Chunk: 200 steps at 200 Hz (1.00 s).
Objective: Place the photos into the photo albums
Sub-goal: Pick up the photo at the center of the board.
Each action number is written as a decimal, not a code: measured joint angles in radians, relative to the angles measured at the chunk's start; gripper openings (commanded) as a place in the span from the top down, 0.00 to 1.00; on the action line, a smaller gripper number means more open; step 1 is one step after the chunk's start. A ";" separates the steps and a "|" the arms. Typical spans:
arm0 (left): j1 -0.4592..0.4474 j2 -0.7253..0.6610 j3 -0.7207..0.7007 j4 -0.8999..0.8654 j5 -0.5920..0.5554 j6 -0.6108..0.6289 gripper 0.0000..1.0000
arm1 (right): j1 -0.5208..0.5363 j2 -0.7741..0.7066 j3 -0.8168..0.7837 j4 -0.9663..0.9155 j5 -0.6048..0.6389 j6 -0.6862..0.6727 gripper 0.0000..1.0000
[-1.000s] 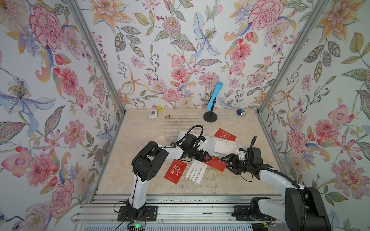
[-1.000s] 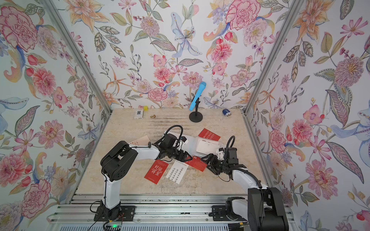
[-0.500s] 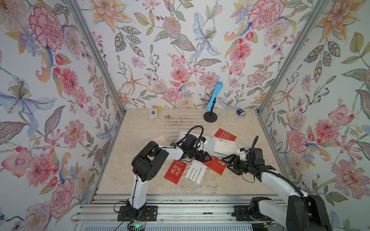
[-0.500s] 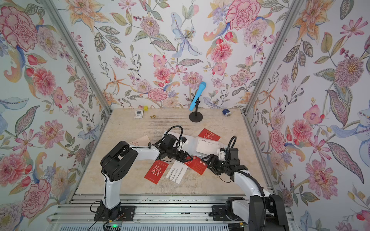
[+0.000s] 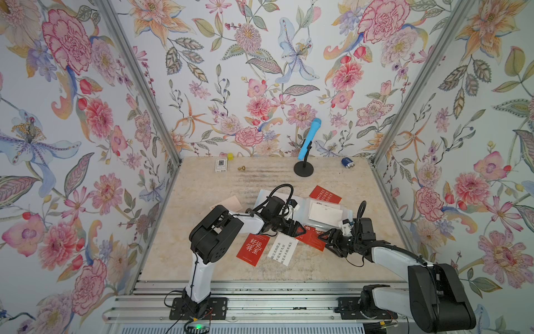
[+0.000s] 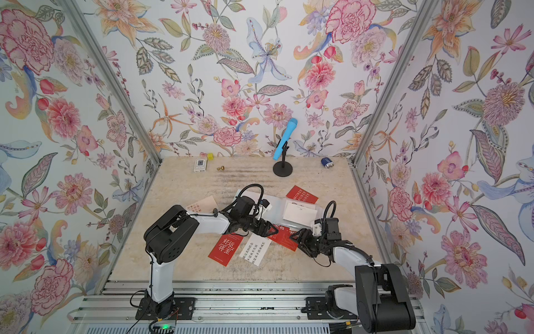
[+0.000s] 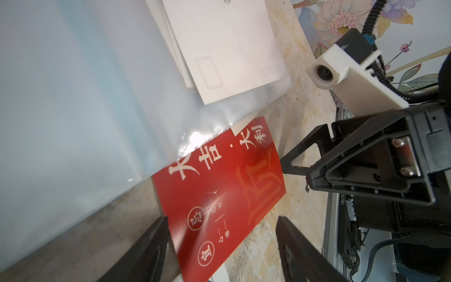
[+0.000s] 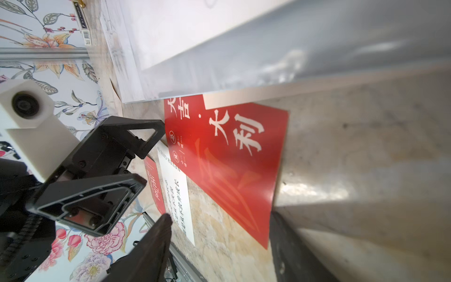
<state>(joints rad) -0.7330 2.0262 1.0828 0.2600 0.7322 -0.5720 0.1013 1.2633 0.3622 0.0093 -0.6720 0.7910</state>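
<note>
Floral-walled bench (image 5: 208,185): left fingers (image 7: 146,249) and right fingers (image 8: 155,244), both open, flank a red card (image 7: 219,183) lying partly under the album (image 7: 73,97); next, probably pinch it and slide it in.

We see the album (image 5: 303,208) on the table (image 5: 213,188), first card (image 5: 325,214) on its page, second card (image 5: 325,194) behind it. Third card (image 5: 313,240) juts from under its near edge, between left pincer (image 5: 300,230) and right pincer (image 5: 323,235); fourth card (image 5: 252,249) and fifth card (image 5: 282,249) lie leftward.
</note>
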 measured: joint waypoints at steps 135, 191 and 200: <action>0.000 -0.006 -0.020 0.027 -0.006 -0.012 0.28 | 0.004 -0.081 0.044 -0.084 0.025 0.007 0.51; 0.000 -0.006 -0.046 0.071 -0.002 -0.019 0.31 | 0.013 -0.086 0.044 -0.068 0.018 0.025 0.56; 0.000 -0.007 -0.056 0.088 -0.002 -0.019 0.31 | 0.013 -0.086 0.037 -0.043 0.018 0.039 0.56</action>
<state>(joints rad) -0.7334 2.0193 1.0271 0.3481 0.7300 -0.5911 0.1139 1.1770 0.3996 -0.0334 -0.6544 0.8303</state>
